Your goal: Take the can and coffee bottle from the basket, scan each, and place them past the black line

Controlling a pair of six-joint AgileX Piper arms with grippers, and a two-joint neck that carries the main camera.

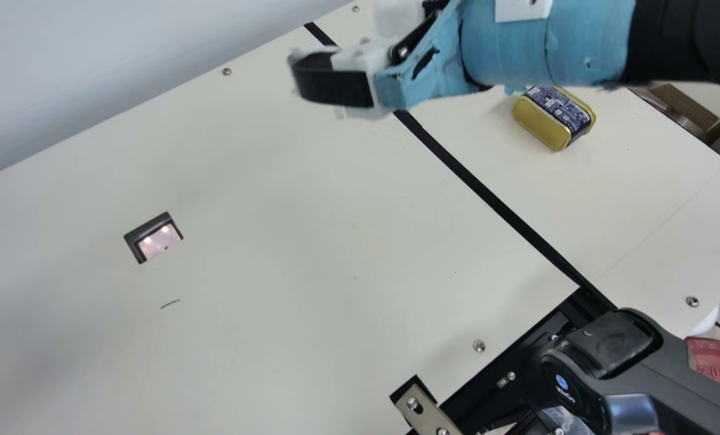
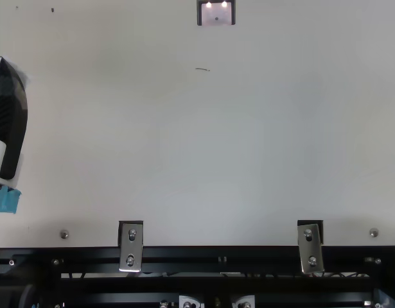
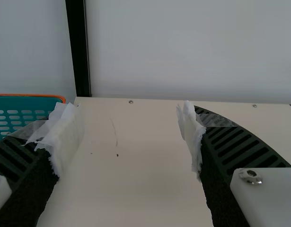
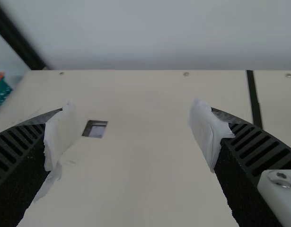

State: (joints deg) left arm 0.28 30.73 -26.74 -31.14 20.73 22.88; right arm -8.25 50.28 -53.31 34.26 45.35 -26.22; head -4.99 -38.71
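The right gripper [image 1: 345, 48] hangs above the far part of the desk [image 1: 275, 211], its jaws spread wide in the main view. In the right wrist view the desk can be seen between the jaws of the right gripper [image 4: 136, 127], which are black and ribbed, with white tape over their tips. The left gripper [image 2: 8, 122] is at the left edge of the top view, pointing towards the far side. Its jaws also stand wide, again with whitish tape at the tips and desk seen between them.

A light blue wrapping [image 1: 544, 42] covers part of the right arm, behind its jaws. The black line [image 1: 493, 193] runs slantwise across the main view, with part of it hidden behind the right gripper. The can [image 1: 553, 118] is on the desk to the right of that line, well apart from the jaws. It lies on its side, gold at the ends, with a dark blue label around it.

Farther left, a small framed window [image 1: 153, 237] is set into the desk, lights showing in its pane. The basket [image 3: 27, 116], teal with an orange rim, sits near a black post [image 3: 79, 52]. Along the near edge runs a black rail [image 2: 216, 252] with two metal brackets [image 2: 131, 247]. A red disc [image 1: 719, 362] lies beyond the desk at the near right.
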